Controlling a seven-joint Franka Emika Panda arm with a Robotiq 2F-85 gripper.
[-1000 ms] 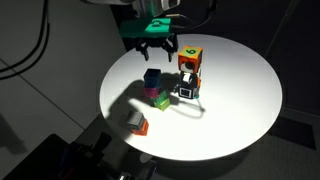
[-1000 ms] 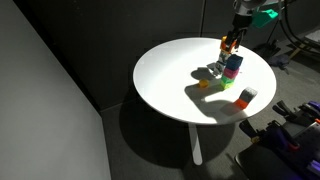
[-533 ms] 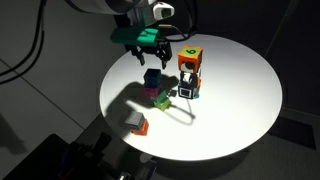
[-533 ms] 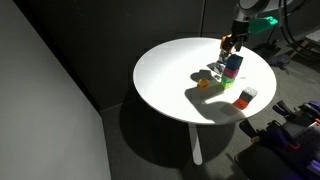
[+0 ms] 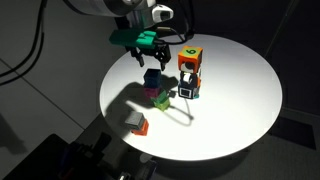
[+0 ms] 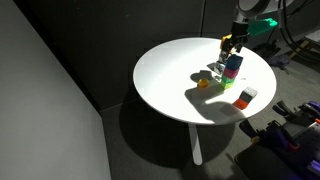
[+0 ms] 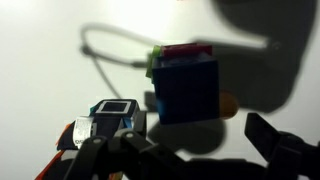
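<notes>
our arm angled down from the top, gripper (image 5: 149, 55) fingers spread above blue cube (image 5: 152, 79), red block (image 5: 142, 125) in all three views

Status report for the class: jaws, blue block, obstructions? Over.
Jaws open, empty, above blue block. It tops a small stack. Orange cube nearby, not blocking.

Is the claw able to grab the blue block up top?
Probably yes: the claw hangs open just above the blue block, and nothing covers the block or stands between them.
</notes>
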